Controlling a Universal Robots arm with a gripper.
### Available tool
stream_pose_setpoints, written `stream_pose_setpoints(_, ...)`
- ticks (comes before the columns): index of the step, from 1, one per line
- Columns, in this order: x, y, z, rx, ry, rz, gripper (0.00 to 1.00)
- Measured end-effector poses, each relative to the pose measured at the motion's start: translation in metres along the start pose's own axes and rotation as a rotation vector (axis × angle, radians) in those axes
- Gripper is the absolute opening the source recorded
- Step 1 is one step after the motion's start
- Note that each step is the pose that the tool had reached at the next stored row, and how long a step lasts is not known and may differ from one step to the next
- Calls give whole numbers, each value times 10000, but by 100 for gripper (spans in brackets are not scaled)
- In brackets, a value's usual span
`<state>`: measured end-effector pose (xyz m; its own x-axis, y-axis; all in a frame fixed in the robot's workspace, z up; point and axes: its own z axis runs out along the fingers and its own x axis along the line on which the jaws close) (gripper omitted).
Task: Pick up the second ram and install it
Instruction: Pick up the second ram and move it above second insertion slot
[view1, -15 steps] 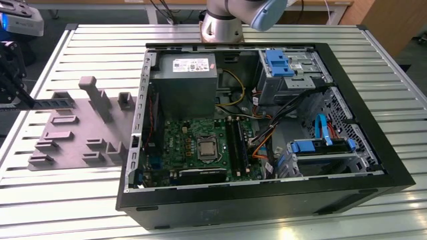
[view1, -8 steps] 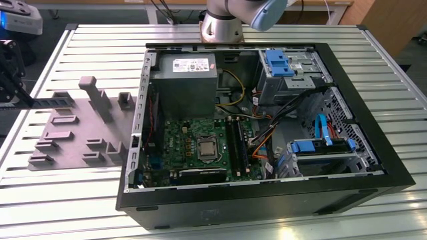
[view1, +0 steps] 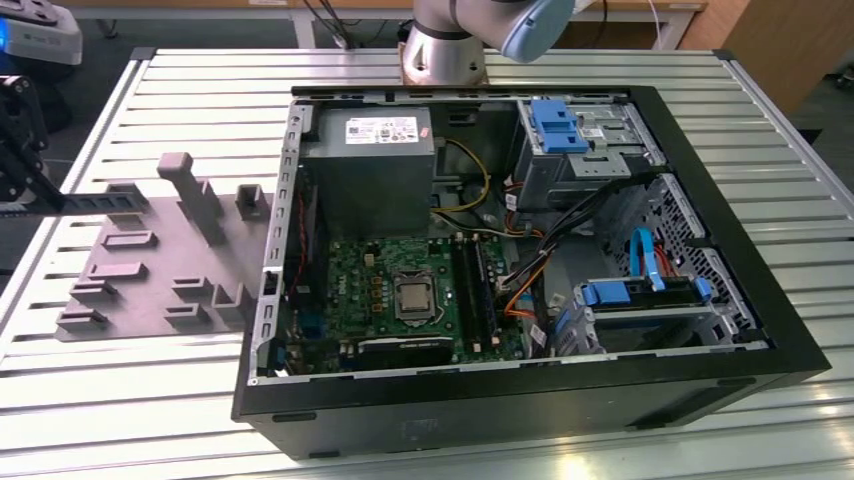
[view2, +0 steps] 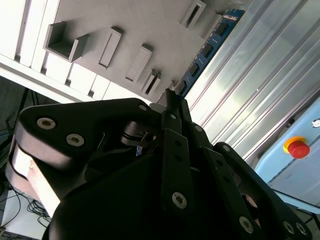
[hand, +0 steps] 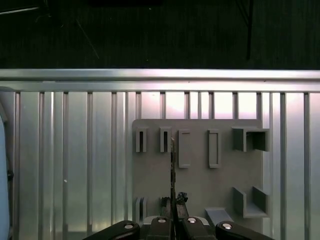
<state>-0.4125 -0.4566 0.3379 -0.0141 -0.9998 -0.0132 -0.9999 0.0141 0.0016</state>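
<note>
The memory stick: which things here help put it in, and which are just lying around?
For the job: second ram, gripped by the gripper; black memory slots in the computer case.
Just there: grey holder tray, power supply, red button.

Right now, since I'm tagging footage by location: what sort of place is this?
Probably a robotics lab bench: an open computer case on a slotted aluminium table, a grey holder tray, and the arm's jaws shut on the second ram.

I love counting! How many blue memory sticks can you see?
1. The second ram is pinched in the fingers, above the grey holder tray. Another could be sitting in the computer case, but I cannot tell.
</note>
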Motion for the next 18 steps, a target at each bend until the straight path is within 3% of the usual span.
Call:
stream_pose_setpoints(15, -1, 0, -85, 0, 0, 0, 14)
stream_pose_setpoints(16, -3, 0, -244, -1, 1, 0, 14)
stream_pose_setpoints(18, -4, 1, -273, 0, 0, 1, 14)
